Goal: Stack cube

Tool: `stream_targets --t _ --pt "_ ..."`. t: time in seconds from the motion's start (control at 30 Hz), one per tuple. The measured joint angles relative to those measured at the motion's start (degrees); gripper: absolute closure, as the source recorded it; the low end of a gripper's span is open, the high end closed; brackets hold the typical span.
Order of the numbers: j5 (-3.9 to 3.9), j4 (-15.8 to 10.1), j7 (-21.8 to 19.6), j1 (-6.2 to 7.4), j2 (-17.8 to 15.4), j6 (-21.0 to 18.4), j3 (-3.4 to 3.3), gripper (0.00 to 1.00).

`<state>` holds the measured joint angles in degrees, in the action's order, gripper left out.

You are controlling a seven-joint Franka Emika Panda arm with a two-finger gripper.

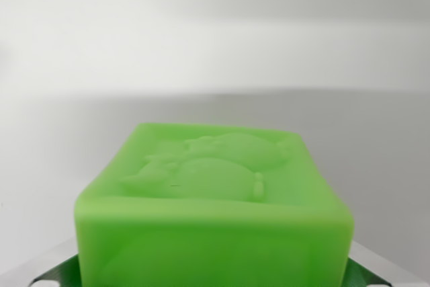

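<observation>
Biggest thing here is the pale grey-white background (215, 45), which fills the whole upper half of the wrist view and is pretty blurry, with a lighter band running across it and a darker grey zone below that. I honestly can't tell if it's a wall, a table or both. Next up is the green cube (215, 213), sitting bottom centre and super close to the camera, cut off by the lower edge of the picture. It's bright lime green with rounded edges, and its top face has a raised relief design moulded into it, some rounded blobby shape, though I can't make out what it's meant to be. Smallest bits: at both bottom corners there are light grey metal-looking pieces with dark green patches beside the cube, left (54, 270) and right (376, 270), probably the gripper's fingers flanking the cube. They look right up against its sides, but whether they're actually clamping it I can't tell from this angle.
</observation>
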<state>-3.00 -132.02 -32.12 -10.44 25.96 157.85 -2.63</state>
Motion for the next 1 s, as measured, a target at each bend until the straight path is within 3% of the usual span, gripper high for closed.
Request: stream_targets --t 1.0 --pt "1.05 -1.38 -0.66 0.56 -11.29 -9.62 -0.87 1.0"
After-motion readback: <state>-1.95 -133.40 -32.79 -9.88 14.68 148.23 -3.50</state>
